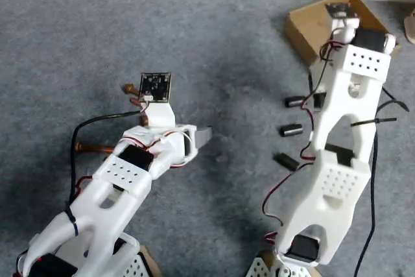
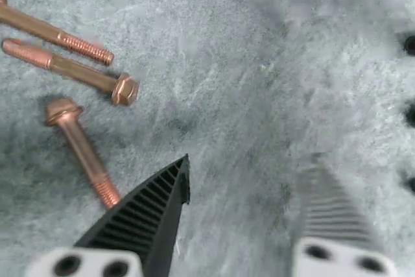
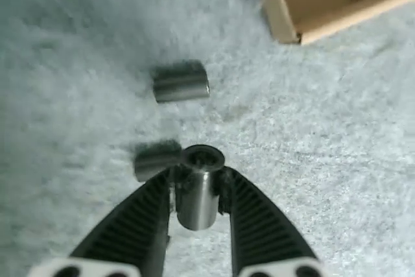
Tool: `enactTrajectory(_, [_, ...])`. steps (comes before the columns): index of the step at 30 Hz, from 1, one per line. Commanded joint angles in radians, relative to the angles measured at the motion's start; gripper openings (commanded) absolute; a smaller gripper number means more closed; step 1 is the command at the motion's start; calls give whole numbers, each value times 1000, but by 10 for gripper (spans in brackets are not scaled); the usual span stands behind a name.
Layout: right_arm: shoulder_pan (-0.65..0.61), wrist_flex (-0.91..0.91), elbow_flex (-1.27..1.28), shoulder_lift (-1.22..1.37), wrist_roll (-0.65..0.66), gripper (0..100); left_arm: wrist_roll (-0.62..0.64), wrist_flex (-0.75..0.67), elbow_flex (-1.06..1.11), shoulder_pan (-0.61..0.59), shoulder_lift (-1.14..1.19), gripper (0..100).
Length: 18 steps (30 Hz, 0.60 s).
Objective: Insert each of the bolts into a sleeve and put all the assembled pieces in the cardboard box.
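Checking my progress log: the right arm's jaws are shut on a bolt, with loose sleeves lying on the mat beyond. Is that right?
Not quite. The right wrist view shows the right jaws shut on a sleeve, not a bolt. The loose sleeves do lie on the mat beyond.

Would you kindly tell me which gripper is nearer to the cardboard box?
Right. The right gripper, shut on a sleeve, is just beside the cardboard box; the left gripper hangs open across the table, by the copper bolts.
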Motion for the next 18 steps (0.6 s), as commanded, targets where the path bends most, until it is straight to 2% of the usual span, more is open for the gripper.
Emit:
enactTrajectory(1, [-54, 24, 53, -189, -57, 5, -2, 55, -85, -12, -2, 109])
enactTrajectory(5, [-120, 21, 226, -360, -95, 5, 2, 55, -88, -13, -2, 108])
enactTrajectory(14, [-268, -39, 530, -685, -195, 5, 101, 69, -94, -33, -2, 105])
enactTrajectory(18, [-271, -104, 667, -806, -221, 5, 101, 252, -216, -53, 59, 108])
